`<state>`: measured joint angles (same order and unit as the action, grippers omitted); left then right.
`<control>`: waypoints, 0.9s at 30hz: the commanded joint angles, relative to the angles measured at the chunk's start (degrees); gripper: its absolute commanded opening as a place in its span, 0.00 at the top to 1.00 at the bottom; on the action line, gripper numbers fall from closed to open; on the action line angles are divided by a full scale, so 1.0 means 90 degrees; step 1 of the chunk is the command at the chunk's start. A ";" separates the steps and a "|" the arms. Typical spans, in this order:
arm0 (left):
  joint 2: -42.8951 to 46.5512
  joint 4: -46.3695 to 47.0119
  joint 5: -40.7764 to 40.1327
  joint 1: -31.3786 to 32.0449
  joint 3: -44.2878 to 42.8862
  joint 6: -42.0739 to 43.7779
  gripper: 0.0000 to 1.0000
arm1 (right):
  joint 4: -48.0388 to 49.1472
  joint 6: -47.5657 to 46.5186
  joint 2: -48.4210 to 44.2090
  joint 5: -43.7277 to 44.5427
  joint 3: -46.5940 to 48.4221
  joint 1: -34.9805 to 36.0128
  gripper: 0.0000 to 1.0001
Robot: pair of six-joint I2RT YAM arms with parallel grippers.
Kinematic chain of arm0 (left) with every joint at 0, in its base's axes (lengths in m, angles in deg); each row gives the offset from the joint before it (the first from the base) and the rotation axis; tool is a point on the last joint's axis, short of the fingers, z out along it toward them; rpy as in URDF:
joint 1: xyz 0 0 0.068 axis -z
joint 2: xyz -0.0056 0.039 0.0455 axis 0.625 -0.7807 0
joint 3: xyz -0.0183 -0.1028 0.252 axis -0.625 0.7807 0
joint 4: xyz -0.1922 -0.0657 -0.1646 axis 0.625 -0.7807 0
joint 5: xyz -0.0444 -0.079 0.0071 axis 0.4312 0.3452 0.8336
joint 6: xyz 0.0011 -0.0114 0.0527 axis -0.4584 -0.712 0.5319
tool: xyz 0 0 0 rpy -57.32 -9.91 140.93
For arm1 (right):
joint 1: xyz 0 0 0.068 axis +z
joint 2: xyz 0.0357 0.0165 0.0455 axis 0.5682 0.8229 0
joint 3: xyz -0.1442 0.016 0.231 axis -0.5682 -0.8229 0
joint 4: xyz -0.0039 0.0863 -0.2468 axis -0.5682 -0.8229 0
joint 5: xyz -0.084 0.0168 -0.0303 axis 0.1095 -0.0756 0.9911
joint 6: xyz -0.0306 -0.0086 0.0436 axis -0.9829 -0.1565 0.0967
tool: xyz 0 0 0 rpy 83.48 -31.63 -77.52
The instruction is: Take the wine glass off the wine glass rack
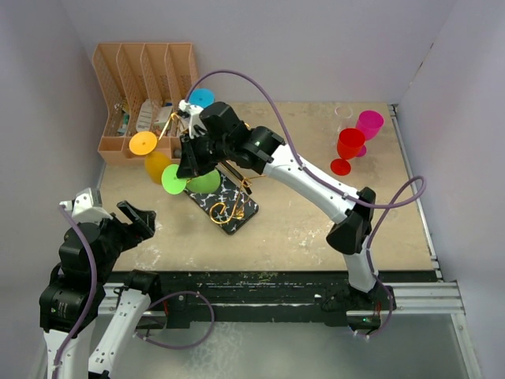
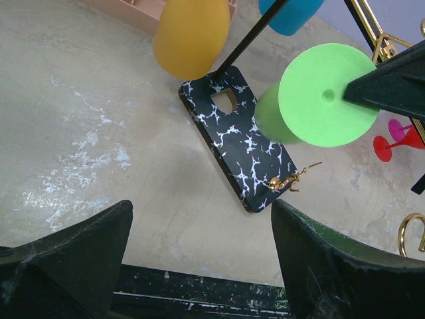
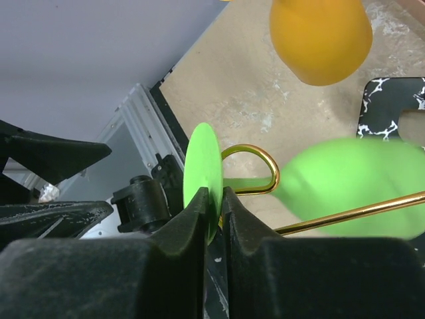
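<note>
1. While the green wine glass (image 3: 201, 159) hangs from a gold arm of the rack (image 1: 235, 210), the right fingers (image 3: 249, 229) pinch its flat foot.
2. The left fingers (image 2: 66, 259) stand wide apart and empty, high over the near-left corner of the counter (image 1: 300, 229), apart from the rack.

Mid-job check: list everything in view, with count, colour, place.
wine glass rack: one, gold wire on black marbled base, centre-left.
green wine glass: one, green, hanging on rack.
orange wine glass: one, orange, hanging on rack.
blue wine glass: one, blue, rack's far end.
red glass: one, red, far right.
magenta glass: one, magenta, behind the red.
file organiser: one, orange-brown, far left.
left pincer: one, black, open, near left.
right pincer: one, black, shut on green wine glass's foot.
</note>
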<state>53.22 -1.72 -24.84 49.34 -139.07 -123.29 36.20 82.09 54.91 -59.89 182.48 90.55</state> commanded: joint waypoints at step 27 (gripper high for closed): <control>-0.0042 0.0090 -0.0075 0.0017 -0.0049 -0.0029 0.12 | 0.2429 0.1864 -0.1485 -0.0156 -0.1989 -0.0492 1.00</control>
<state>53.22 -1.72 -24.84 49.34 -139.07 -123.29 51.87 95.51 46.06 -58.64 165.54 87.14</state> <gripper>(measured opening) 0.880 0.009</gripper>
